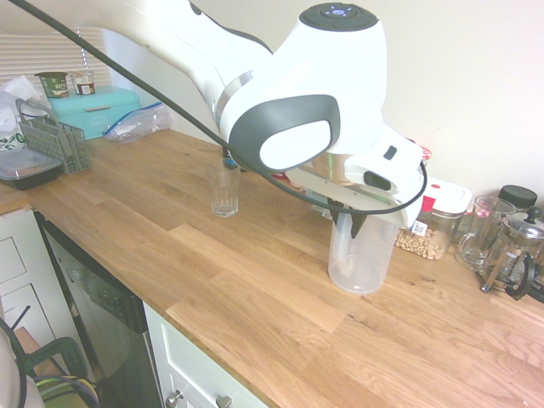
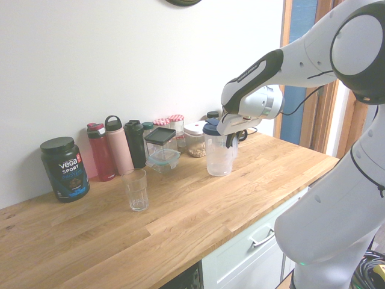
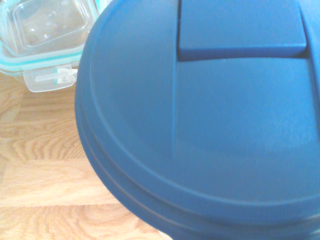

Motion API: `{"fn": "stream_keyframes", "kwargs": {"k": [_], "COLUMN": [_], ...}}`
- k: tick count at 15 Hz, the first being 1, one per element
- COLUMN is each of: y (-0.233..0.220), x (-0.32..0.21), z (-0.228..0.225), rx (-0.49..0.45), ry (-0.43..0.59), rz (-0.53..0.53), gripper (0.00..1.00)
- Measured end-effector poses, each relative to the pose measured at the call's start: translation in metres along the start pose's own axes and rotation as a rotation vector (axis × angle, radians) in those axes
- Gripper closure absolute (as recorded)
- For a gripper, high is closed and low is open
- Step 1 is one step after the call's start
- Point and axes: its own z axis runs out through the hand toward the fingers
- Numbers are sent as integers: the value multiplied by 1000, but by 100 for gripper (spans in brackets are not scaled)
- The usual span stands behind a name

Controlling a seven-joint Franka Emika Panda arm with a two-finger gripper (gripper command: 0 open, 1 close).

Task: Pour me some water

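A translucent water pitcher with a blue lid stands on the wooden counter. My gripper is at the pitcher's top, on the side away from the glass, and is shut on its handle. The handle itself is mostly hidden behind the hand. An empty drinking glass stands upright on the counter, well apart from the pitcher. The blue lid fills most of the wrist view.
Against the wall stand a black tub, three bottles, a lidded glass container and jars. A French press and a glass mug sit beside the pitcher. A dish rack is at the counter's far end.
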Motion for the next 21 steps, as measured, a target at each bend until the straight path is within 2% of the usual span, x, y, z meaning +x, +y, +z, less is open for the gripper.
{"fn": "stream_keyframes", "kwargs": {"k": [3,6,9,13,17,21], "y": [-11,-35,-74,-139,-207,-256], "x": [4,6,-5,-42,-80,-90], "z": [-12,-51,-88,-109,-100,-80], "rx": [12,46,77,42,-17,-134], "ry": [11,-15,-101,-209,-289,-373], "rz": [-19,-80,-242,-461,-682,-886], "gripper": [100,100,100,100,100,100]}}
